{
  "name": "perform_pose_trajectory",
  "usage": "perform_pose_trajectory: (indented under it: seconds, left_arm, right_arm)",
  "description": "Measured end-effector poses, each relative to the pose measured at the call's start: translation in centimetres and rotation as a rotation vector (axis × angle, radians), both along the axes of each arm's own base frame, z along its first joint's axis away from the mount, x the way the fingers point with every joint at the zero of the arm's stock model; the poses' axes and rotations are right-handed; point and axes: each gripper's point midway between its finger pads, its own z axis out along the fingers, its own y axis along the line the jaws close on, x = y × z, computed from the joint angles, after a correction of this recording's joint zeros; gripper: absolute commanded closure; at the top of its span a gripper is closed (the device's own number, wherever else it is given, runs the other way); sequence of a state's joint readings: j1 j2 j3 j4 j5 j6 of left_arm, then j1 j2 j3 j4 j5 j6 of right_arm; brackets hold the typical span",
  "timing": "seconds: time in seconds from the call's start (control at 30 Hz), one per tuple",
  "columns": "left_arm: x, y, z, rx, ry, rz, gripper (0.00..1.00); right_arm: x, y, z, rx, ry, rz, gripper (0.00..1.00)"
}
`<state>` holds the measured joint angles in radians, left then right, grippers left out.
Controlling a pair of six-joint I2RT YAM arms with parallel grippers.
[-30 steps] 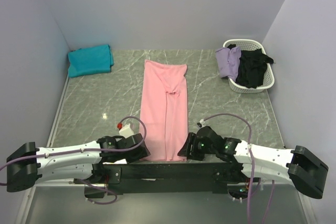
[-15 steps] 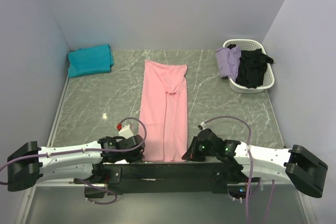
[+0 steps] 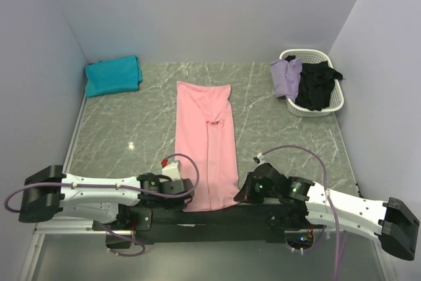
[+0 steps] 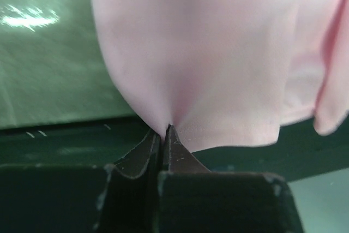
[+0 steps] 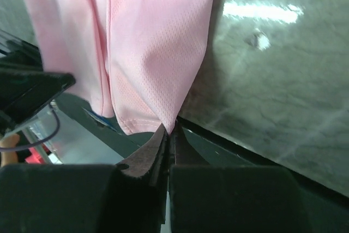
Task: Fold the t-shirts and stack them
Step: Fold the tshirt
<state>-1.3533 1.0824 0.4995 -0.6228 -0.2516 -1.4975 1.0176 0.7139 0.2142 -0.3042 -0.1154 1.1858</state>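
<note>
A light pink t-shirt point(image 3: 205, 137), folded into a long strip, lies lengthwise down the middle of the table. Its near hem is lifted off the table edge. My left gripper point(image 3: 186, 193) is shut on the hem's left corner, with pink cloth point(image 4: 207, 58) pinched at the tips of the left gripper point(image 4: 164, 130). At the right corner my right gripper point(image 3: 241, 192) is shut too, and its wrist view shows the mesh cloth point(image 5: 158, 53) caught between the closed fingers of the right gripper point(image 5: 169, 130). A folded teal t-shirt point(image 3: 113, 75) rests at the far left corner.
A white basket point(image 3: 329, 104) at the far right holds a lavender shirt point(image 3: 285, 76) and a black shirt point(image 3: 316, 87). Lilac walls close in the table on three sides. A black rail point(image 3: 210, 215) runs along the near edge under both grippers.
Both grippers closed on the pink shirt's near corners and pulled it toward the near edge. The shirt's far end slid nearer and its near hem lifted.
</note>
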Motion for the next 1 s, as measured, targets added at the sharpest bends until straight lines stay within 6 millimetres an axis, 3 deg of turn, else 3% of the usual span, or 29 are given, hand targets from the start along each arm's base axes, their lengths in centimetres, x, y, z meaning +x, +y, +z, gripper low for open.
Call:
perform_pose_trajectory:
  seconds: [0.17,0.3,0.43,0.57,0.73,1.0]
  left_arm:
    - [-1.9,-2.8,2.0,0.039,0.005,-0.079,0.94]
    - [-1.4,-3.8,4.6,0.020,-0.032,-0.059,0.88]
    - [0.3,-3.0,7.2,-0.011,-0.103,0.003,0.85]
    - [3.0,-1.5,8.6,-0.012,-0.159,0.097,0.83]
    - [6.4,0.2,8.6,0.030,-0.198,0.187,0.83]
    - [11.5,1.7,8.4,0.072,-0.249,0.248,0.79]
  right_arm:
    - [-1.0,-0.6,0.0,-0.045,0.024,0.030,1.00]
    - [-0.1,0.2,2.7,-0.038,-0.024,0.033,1.00]
    - [2.0,1.6,6.2,-0.021,-0.119,0.018,0.98]
    - [3.9,2.4,7.8,-0.062,-0.198,0.014,0.98]
    - [6.1,2.5,7.3,-0.160,-0.236,0.024,0.98]
    - [10.0,0.5,5.6,-0.243,-0.229,-0.008,0.97]
